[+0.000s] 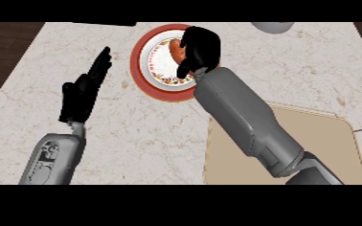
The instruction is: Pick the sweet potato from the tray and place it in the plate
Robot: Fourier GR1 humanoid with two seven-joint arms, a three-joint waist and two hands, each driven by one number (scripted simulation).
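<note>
Over the plate (136, 64) at the surface's far edge, the right hand (201, 43) grips the sweet potato (174, 51), positioned for release inside the rim; the left hand (81, 93) rests open, uninvolved.

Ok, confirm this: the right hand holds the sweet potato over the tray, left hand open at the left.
Not quite. The head view shows the right hand holding the sweet potato over the red-rimmed plate, not the tray, which lies beside its forearm. The left hand is open at the left.
</note>
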